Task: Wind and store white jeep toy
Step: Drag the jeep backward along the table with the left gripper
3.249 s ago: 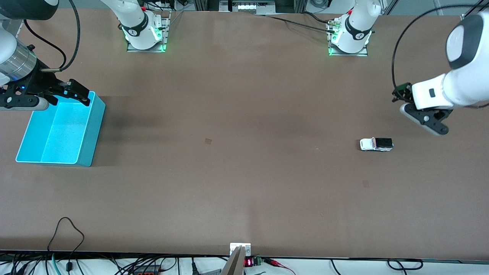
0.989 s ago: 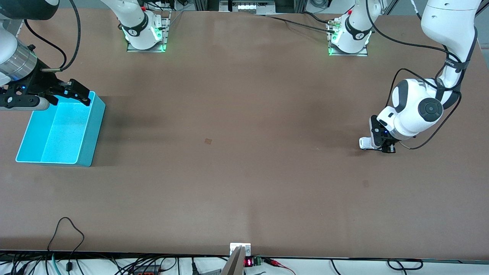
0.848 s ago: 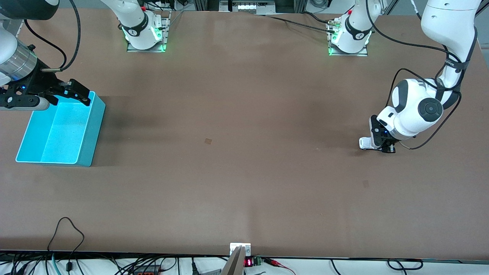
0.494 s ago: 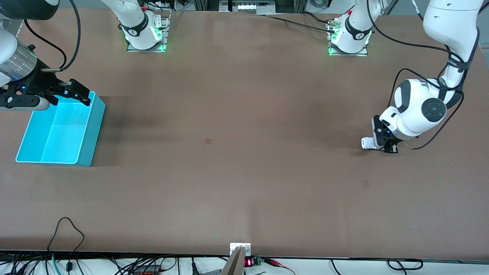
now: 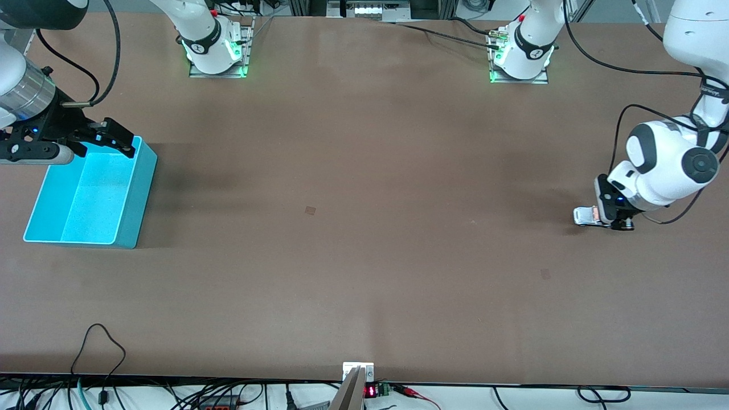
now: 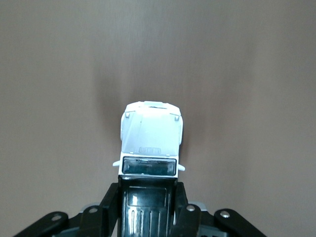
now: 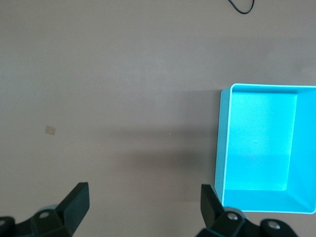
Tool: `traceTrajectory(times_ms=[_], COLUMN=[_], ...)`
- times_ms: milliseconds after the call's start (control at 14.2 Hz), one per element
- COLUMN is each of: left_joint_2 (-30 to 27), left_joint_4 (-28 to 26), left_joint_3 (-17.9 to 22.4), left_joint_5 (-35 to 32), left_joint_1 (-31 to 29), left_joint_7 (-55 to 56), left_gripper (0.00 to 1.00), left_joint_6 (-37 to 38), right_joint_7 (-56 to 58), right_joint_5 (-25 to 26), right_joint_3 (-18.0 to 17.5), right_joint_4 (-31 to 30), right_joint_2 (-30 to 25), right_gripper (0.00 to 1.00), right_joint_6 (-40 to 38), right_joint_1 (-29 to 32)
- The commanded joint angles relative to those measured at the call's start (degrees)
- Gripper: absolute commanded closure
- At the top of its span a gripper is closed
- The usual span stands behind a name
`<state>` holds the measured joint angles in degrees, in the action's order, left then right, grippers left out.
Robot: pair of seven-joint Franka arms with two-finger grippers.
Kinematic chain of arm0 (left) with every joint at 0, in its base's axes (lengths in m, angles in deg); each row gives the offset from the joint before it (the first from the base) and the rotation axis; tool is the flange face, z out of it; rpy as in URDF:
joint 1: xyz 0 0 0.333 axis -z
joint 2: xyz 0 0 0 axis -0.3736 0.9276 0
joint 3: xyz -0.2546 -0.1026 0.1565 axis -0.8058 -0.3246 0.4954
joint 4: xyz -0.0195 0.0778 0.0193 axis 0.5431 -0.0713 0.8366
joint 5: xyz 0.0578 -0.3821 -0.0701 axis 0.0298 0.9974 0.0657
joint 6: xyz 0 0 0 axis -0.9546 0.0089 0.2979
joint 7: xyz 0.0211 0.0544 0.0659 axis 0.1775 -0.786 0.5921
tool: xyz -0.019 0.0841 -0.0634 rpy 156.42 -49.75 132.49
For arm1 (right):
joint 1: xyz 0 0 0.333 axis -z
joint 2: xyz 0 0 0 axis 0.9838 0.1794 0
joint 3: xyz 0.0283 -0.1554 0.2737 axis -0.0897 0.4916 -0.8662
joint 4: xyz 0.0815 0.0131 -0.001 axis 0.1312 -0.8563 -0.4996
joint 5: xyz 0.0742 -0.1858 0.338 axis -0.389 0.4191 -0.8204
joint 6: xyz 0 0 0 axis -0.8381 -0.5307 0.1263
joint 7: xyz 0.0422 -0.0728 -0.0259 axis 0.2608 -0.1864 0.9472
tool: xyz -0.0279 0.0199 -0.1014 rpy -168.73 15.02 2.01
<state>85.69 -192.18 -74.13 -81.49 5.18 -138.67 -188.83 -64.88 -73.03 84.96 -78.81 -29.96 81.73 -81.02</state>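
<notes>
Front view: white jeep toy, tiny, boxy, on table toward left arm's end, clamped at rear by left gripper. Right gripper waiting spread over turquoise bin.

Left wrist view: white hood and windshield of jeep jutting from fingers, black roof pinched between.

Right wrist view: fingers apart, bin near.

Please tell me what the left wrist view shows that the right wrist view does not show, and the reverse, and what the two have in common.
Only the left wrist view shows the white jeep toy, its black roof clamped between the fingers of the left gripper, its hood pointing away from the gripper.

Only the right wrist view shows the turquoise bin, which is empty, a small tan patch on the tabletop, a bit of black cable, and the right gripper with its fingers wide apart.

Both show the bare brown table.
</notes>
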Motion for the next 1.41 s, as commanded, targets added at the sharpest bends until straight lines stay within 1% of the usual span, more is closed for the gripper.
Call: traceTrajectory(times_ms=[0, 212, 636, 777, 848, 918, 989, 1271, 1342], left_joint_2=[3.4, 4.7, 5.1, 5.0, 5.0, 5.0, 4.9, 4.4, 4.2], left_joint_4=[1.8, 3.6, 4.5, 4.6, 4.8, 5.5, 6.5, 13.5, 14.9], left_joint_3=[-0.3, -0.3, -0.1, -0.1, -0.1, -0.3, -0.4, -1.7, -2.6], left_joint_5=[-0.9, -0.9, -0.9, -0.9, -0.9, -0.9, -0.9, -0.8, -0.7], left_joint_1=[-2.2, -3.8, -5.3, -5.3, -5.2, -5.3, -5.0, -3.8, -3.7], left_joint_7=[-1.8, -4.9, -8.0, -7.9, -7.9, -8.0, -8.1, -7.2, -6.7], left_gripper=[0.75, 0.75, 0.75, 0.72, 0.61, 0.18, 0.0, 0.0, 0.0], left_joint_6=[0.3, 0.3, 0.3, 0.3, 0.3, 0.5, 2.0, 12.9, 15.4], right_joint_7=[0.6, 0.6, 0.6, 0.6, 0.6, 0.6, 0.6, 0.6, 0.6], right_joint_5=[0.7, 0.6, 0.6, 0.6, 0.6, 0.6, 0.6, 0.6, 0.6], right_joint_3=[-0.1, -0.1, -0.1, -0.1, -0.1, -0.1, -0.1, -0.1, -0.1], right_joint_4=[-1.1, -1.1, -1.1, -1.1, -1.1, -1.1, -1.1, -1.1, -1.1], right_joint_2=[-1.4, -1.4, -1.4, -1.4, -1.4, -1.3, -1.4, -1.4, -1.4], right_gripper=[0.0, 0.0, 0.0, 0.0, 0.0, 0.0, 0.0, 0.0, 0.0], right_joint_6=[-0.2, -0.1, -0.1, -0.1, -0.1, -0.1, -0.1, -0.1, -0.1], right_joint_1=[0.0, 0.0, 0.0, 0.0, 0.0, 0.0, 0.0, 0.0, 0.0])
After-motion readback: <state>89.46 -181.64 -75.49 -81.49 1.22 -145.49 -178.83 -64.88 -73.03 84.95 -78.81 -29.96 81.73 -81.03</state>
